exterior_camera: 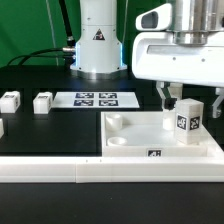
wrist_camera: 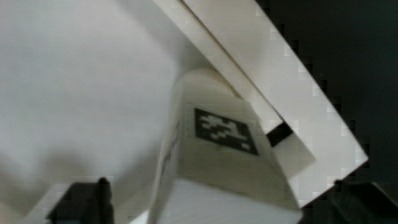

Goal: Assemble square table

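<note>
The square table's white slab (exterior_camera: 135,140) lies flat at the exterior view's right, with round sockets and a small tag on its front rim. A white leg (exterior_camera: 187,116) with a black-and-white tag stands upright in the slab's near right corner. My gripper (exterior_camera: 185,100) hangs over this leg, one dark finger (exterior_camera: 165,97) showing beside it with a gap. In the wrist view the leg (wrist_camera: 228,135) stands between the fingertips (wrist_camera: 89,200), which are apart from its sides, above the slab (wrist_camera: 89,90). The gripper (wrist_camera: 222,208) is open.
Two loose legs (exterior_camera: 10,101) (exterior_camera: 42,102) lie on the black table at the exterior view's left, and a third (exterior_camera: 2,127) shows at the edge. The marker board (exterior_camera: 95,99) lies behind the slab. A long white border wall (exterior_camera: 60,172) runs along the front. The robot base (exterior_camera: 98,45) stands at the back.
</note>
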